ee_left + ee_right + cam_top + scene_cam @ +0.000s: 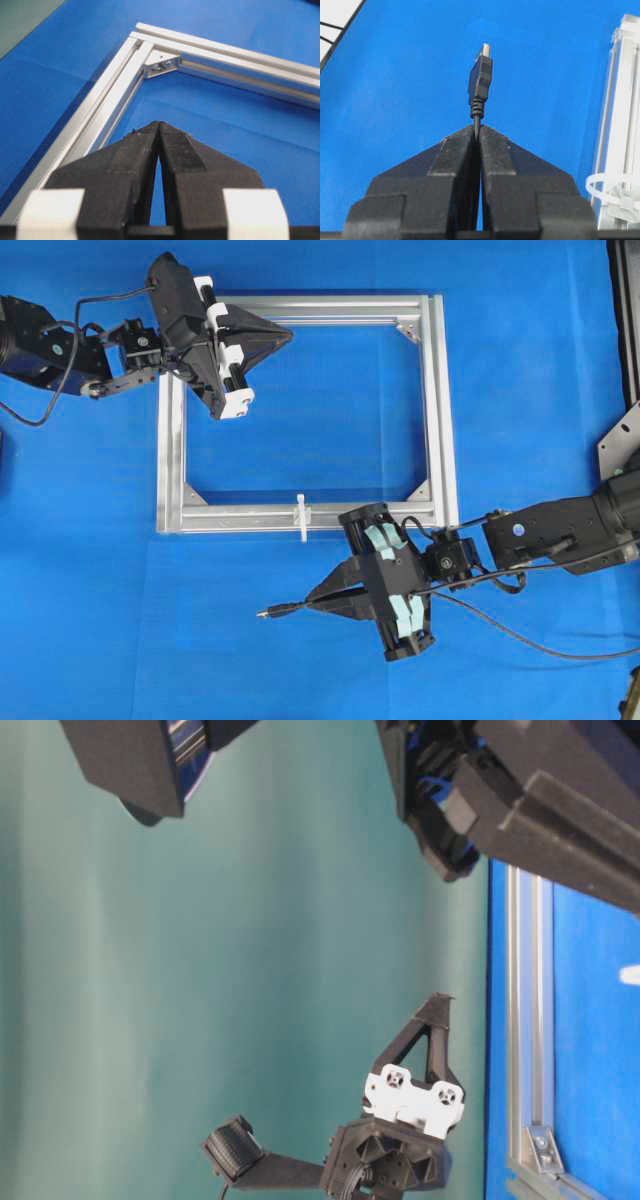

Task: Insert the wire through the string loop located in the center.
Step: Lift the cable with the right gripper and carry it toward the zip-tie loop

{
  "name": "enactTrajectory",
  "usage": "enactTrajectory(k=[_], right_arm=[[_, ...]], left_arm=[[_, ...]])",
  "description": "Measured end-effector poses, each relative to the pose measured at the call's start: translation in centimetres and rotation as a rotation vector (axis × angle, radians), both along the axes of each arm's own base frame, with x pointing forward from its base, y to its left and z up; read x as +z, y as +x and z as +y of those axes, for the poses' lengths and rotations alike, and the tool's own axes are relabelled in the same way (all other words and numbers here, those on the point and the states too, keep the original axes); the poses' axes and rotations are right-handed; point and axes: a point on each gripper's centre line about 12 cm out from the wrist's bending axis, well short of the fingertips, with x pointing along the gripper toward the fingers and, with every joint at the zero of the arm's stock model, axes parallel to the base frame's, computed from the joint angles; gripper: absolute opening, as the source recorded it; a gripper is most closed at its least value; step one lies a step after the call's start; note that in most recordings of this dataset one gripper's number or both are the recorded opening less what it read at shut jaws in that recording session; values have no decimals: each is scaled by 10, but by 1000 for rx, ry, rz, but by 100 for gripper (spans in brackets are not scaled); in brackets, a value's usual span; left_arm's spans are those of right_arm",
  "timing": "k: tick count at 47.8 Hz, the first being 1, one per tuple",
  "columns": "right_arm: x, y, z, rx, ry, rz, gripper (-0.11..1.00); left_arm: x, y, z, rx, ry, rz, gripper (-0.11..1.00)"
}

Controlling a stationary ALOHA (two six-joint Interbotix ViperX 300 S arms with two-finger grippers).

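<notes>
**Q:** What sits lowest in the overhead view?

**A:** My right gripper [312, 598], clenched on the wire [285, 611]. The plug tip sticks out leftward past the fingertips, over bare blue mat [120, 640], with open room all around it. The rest of the wire trails off toward the right edge.

**Q:** And the string loop?

**A:** The string loop [301, 517] stands on the lower rail of the aluminium frame [440, 410], just above and apart from the plug.

**Q:** Farther up?

**A:** My left gripper [288, 336] hangs over the frame's upper left corner, fingers pressed together on nothing, inside the open rectangle.
</notes>
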Motion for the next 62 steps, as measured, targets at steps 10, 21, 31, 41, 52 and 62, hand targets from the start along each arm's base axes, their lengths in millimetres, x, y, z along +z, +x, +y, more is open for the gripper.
enactTrajectory(k=[10, 21, 31, 41, 52, 62], right_arm=[[-1, 0, 0, 0, -1, 3, -3], [-2, -3, -1, 0, -2, 7, -3], [-4, -17, -6, -1, -6, 22, -3], [-5, -37, -12, -1, -10, 40, -3], [-7, -60, -20, -3, -13, 57, -3], [-6, -73, -24, -1, -14, 58, -3]], left_arm=[[0, 0, -1, -2, 0, 0, 0], [-1, 0, -1, -2, 0, 1, 0], [0, 0, 0, 0, 1, -1, 0], [0, 0, -1, -1, -1, -1, 0], [0, 0, 0, 0, -1, -1, 0], [0, 0, 0, 0, 0, 0, 0]])
